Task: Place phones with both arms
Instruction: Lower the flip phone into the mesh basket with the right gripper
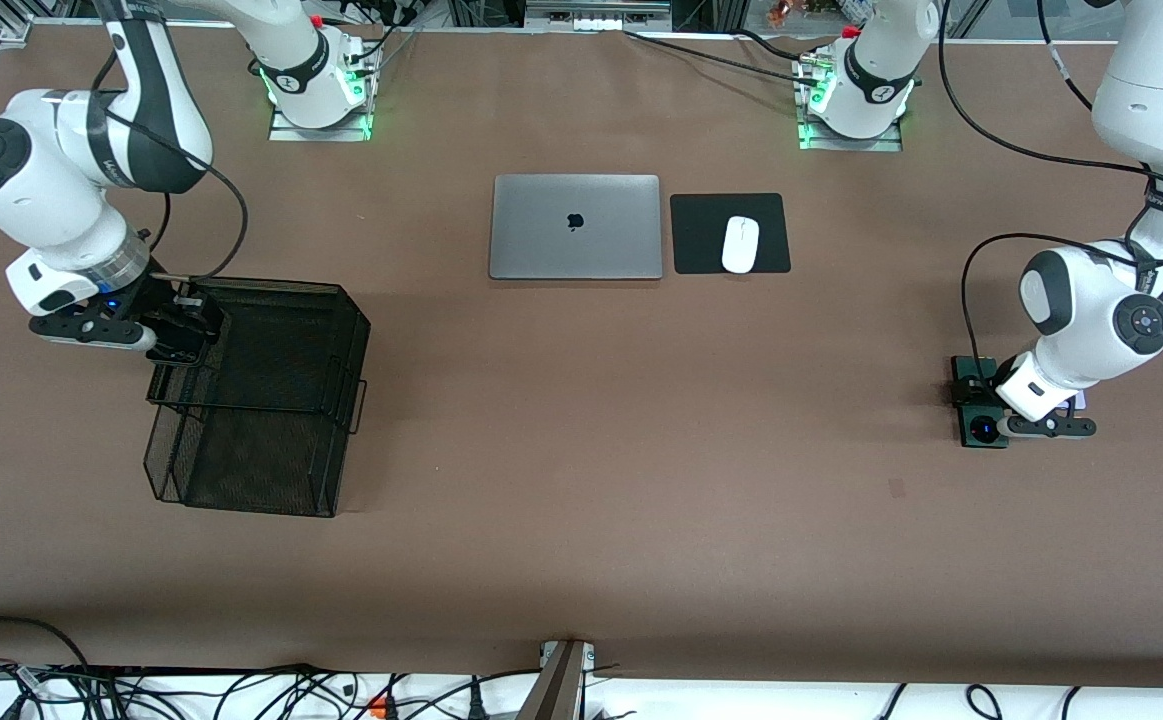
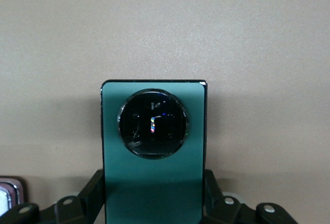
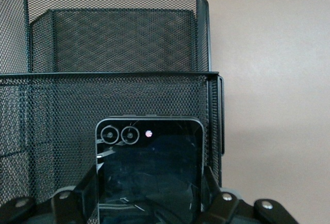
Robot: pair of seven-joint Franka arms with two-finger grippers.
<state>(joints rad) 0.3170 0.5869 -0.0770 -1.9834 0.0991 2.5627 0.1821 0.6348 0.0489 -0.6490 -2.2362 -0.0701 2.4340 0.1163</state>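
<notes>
My left gripper [image 1: 973, 388] is low at the table near the left arm's end and shut on the dark green phone [image 1: 981, 425]. In the left wrist view the phone [image 2: 153, 182] with its round camera ring sits between both fingers [image 2: 90, 188]. The pale lilac-white phone [image 2: 7, 197] lies right beside it; only a sliver shows in the front view [image 1: 1079, 401]. My right gripper [image 1: 184, 338] is shut on the small black phone [image 3: 149, 172] and holds it over the edge of the black mesh basket [image 1: 281, 287], which also shows in the right wrist view [image 3: 108, 73].
A shut grey laptop [image 1: 575, 226] lies mid-table, closer to the robot bases. Beside it a white mouse [image 1: 740, 244] rests on a black pad [image 1: 701, 235]. The mesh basket has two stepped tiers.
</notes>
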